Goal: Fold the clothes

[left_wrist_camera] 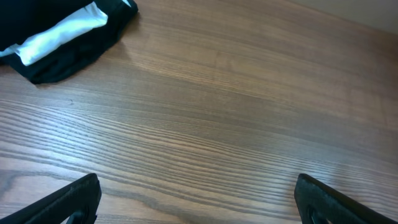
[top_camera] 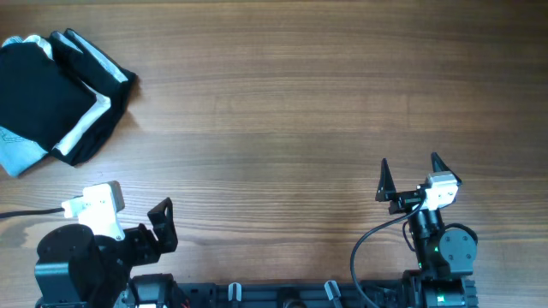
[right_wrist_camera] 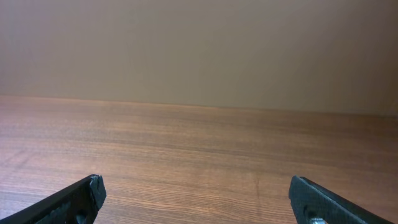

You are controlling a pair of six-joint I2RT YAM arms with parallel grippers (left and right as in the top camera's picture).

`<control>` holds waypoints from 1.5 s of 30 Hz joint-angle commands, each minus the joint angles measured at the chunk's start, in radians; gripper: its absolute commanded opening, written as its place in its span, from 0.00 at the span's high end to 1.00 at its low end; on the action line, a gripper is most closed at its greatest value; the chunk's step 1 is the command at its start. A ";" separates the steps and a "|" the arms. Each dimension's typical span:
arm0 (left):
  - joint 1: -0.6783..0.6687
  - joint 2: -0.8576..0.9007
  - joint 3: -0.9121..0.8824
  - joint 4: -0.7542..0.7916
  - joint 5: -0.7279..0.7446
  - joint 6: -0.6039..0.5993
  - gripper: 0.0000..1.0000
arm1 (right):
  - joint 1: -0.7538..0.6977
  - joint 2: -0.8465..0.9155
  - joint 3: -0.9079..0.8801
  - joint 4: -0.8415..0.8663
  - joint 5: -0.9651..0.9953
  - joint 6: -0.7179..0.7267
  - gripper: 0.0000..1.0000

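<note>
Black garment (top_camera: 34, 90): we see it folded in a flat stack at about 10 o'clock in the overhead view, against the left edge. Neither gripper touches it.

Striped garment (top_camera: 104, 67): its black and white bands lie against the stack's 3 o'clock side, touching the black fabric. In the left wrist view we see one white band (left_wrist_camera: 62, 30) at 11 o'clock.

Light blue piece (top_camera: 19, 156): it pokes out at the stack's 7 o'clock corner. We cannot tell whether it is tucked under the black cloth.

Left gripper (top_camera: 163, 224): at 7 o'clock in the overhead view, well apart from the stack. Its wrist camera shows the gripper (left_wrist_camera: 196, 183) released, with the jaws spread wide over bare wood and nothing between them.

Right gripper (top_camera: 410, 162): at 5 o'clock, far from the clothes. It is also released, with the jaws wide apart and empty in its own camera (right_wrist_camera: 194, 182).

Table (top_camera: 300, 103): brown wood grain. Both grippers point towards 12 o'clock across it.
</note>
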 commanded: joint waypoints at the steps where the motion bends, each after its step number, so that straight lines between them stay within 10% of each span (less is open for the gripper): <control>1: 0.003 -0.002 -0.002 0.003 0.010 -0.010 0.00 | -0.004 -0.010 -0.001 0.003 0.018 -0.003 0.00; 21: 0.003 -0.014 -0.029 0.016 0.012 -0.009 0.00 | -0.004 -0.010 -0.001 0.003 0.018 -0.003 0.00; 38: 0.003 -0.462 -0.977 1.332 0.018 0.002 0.00 | -0.004 -0.010 -0.001 0.003 0.018 -0.003 0.00; 45: 0.000 -0.471 -1.033 1.193 0.005 -0.002 0.00 | -0.004 -0.010 -0.001 0.003 0.018 -0.003 0.00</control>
